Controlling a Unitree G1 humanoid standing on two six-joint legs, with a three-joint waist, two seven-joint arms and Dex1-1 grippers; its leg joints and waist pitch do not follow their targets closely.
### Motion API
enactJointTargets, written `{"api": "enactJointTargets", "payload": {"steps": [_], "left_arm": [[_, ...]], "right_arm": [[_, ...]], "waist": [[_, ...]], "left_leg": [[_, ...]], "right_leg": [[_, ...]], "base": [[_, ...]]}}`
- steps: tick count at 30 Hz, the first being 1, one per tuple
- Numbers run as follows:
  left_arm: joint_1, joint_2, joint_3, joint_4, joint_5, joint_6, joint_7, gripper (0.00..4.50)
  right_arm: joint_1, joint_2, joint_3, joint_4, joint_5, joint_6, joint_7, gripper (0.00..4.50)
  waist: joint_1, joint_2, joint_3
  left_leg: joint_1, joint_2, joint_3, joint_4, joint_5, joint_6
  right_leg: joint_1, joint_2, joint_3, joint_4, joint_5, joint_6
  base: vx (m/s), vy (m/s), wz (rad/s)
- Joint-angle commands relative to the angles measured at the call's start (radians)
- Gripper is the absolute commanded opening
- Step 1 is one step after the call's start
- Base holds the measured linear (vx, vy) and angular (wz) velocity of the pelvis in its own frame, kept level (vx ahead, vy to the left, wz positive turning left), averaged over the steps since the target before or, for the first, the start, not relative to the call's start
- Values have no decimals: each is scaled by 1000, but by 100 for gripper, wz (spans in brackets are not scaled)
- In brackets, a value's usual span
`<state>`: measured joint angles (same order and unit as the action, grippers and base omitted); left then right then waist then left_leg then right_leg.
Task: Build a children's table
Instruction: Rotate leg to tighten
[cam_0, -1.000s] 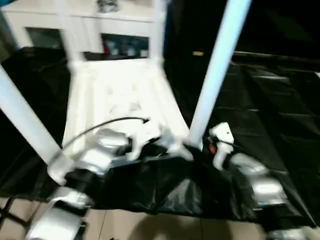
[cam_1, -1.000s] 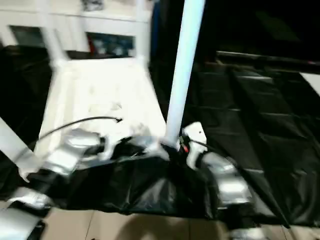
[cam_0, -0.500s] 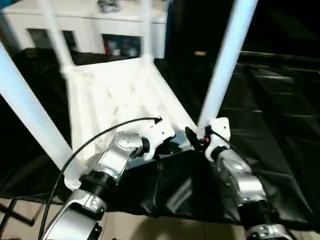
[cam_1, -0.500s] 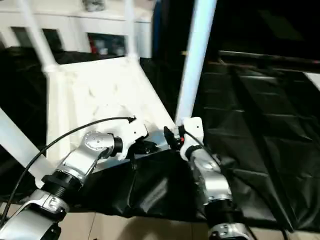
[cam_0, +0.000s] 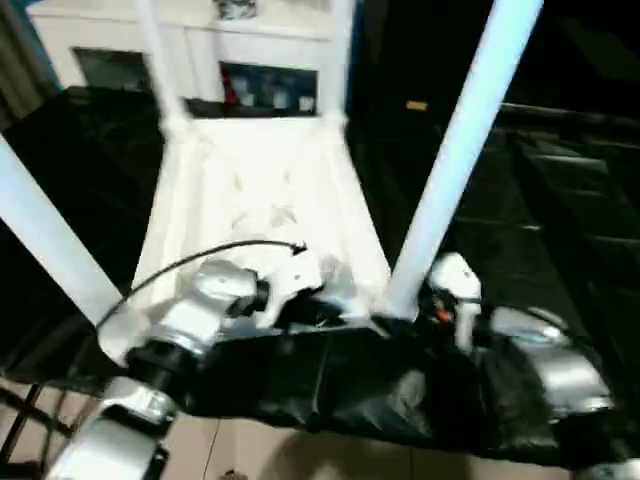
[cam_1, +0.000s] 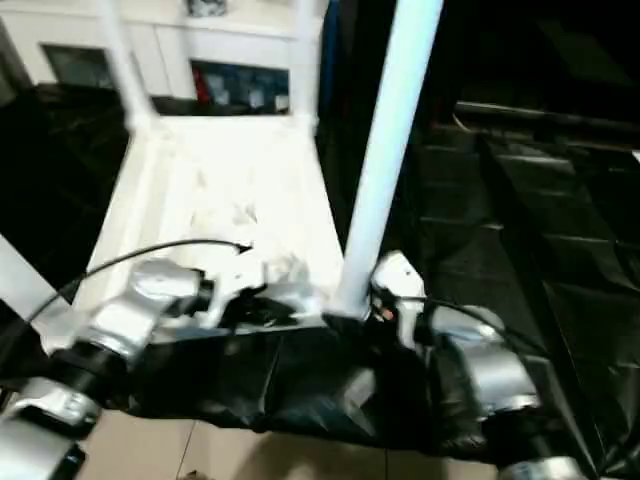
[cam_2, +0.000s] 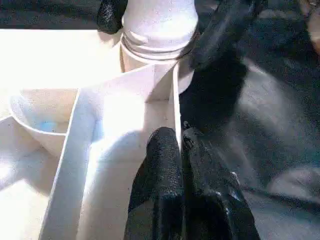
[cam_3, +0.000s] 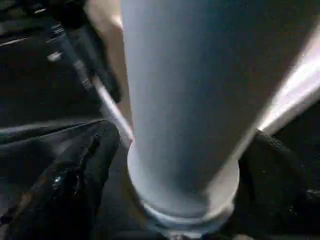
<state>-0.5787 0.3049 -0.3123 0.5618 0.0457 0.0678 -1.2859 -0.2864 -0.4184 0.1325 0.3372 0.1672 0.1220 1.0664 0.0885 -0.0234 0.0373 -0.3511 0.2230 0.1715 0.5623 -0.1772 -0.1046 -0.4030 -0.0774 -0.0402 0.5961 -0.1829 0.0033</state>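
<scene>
The children's table stands upside down on black sheeting, its white ribbed top (cam_0: 250, 190) facing up with a leg in each corner socket. Two legs rise at the far corners (cam_0: 155, 60) (cam_0: 340, 60), one at the near left (cam_0: 50, 250), and one at the near right (cam_0: 455, 150). My left gripper (cam_2: 180, 145) is shut on the top's thin near rim wall, close to the near-right socket. My right gripper (cam_3: 180, 150) is shut on the base of the near-right leg (cam_3: 180, 90). One black finger (cam_3: 75, 175) presses each side, just above the ridged collar (cam_2: 157, 42).
A white cabinet (cam_0: 200, 30) with open shelves stands behind the table. Black plastic sheeting (cam_0: 540, 200) covers the floor to the right and front, bunched up under my forearms. Pale floor tiles (cam_0: 250, 450) show at the near edge.
The camera view has shifted. My right gripper, half a second ago just in front of the near-right leg's base, now sits around it. The left gripper stays on the rim.
</scene>
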Motion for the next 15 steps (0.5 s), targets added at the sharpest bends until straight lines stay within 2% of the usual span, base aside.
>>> {"api": "enactJointTargets", "payload": {"steps": [1,2,9,15], "left_arm": [[-13,-5,-32,-6,-12,-21,-59,0],[-15,-1,-34,-3,-14,-26,-67,0],[-19,14,-54,-1,-29,-42,-124,0],[-15,20,-55,-2,-28,-50,-141,0]], "right_arm": [[-12,-18,20,2,7,17,53,385],[-17,-24,26,6,9,17,68,385],[-41,-38,61,13,32,35,137,307],[-36,-28,63,9,28,37,153,270]], "waist": [[-4,-8,-53],[-3,-8,-53],[4,-10,-55],[5,-11,-52]], "left_leg": [[1,4,15,-55,-210,70],[0,3,14,-55,-202,69],[1,5,16,-50,-167,75],[0,4,15,-52,-184,65]], "right_leg": [[49,-41,29,-62,-142,-223],[51,-41,28,-60,-134,-225],[53,-41,26,-52,-87,-244],[52,-42,26,-55,-124,-234]], "base": [[0,0,0],[0,0,0],[0,0,0],[0,0,0]]}}
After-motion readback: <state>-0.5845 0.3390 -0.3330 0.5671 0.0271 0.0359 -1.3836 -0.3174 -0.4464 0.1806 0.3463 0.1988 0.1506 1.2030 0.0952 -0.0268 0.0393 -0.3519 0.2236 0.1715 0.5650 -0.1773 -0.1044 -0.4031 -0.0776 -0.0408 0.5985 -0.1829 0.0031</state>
